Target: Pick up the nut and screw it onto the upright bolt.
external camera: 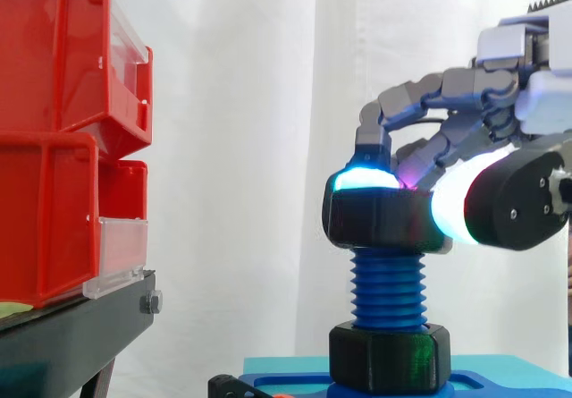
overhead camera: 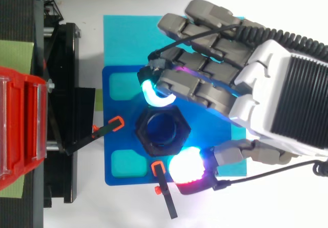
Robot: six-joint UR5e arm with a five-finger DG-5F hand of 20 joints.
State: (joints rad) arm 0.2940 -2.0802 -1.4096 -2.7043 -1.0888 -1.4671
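Note:
A black hex nut (external camera: 382,219) sits on the top of the upright blue threaded bolt (external camera: 389,289). From above, the nut's ring (overhead camera: 144,131) surrounds the bolt's blue end (overhead camera: 163,131). My hand (external camera: 536,89) reaches in from the right, its fingers curled over the nut. A cyan-glowing fingertip (external camera: 365,179) presses on the nut's far top edge, and the white-glowing thumb pad (external camera: 454,208) presses on its near side. In the top view the hand (overhead camera: 277,100) pinches the nut between a fingertip (overhead camera: 151,92) and the thumb (overhead camera: 185,166). A second black nut (external camera: 389,355) sits at the bolt's foot.
The bolt stands on a blue base plate (overhead camera: 115,84) lying on a cyan mat (overhead camera: 123,38). Two orange-tipped black clamps (overhead camera: 110,126) (overhead camera: 163,187) hold the plate. Stacked red bins (external camera: 54,148) on a black stand (external camera: 71,326) are at the left.

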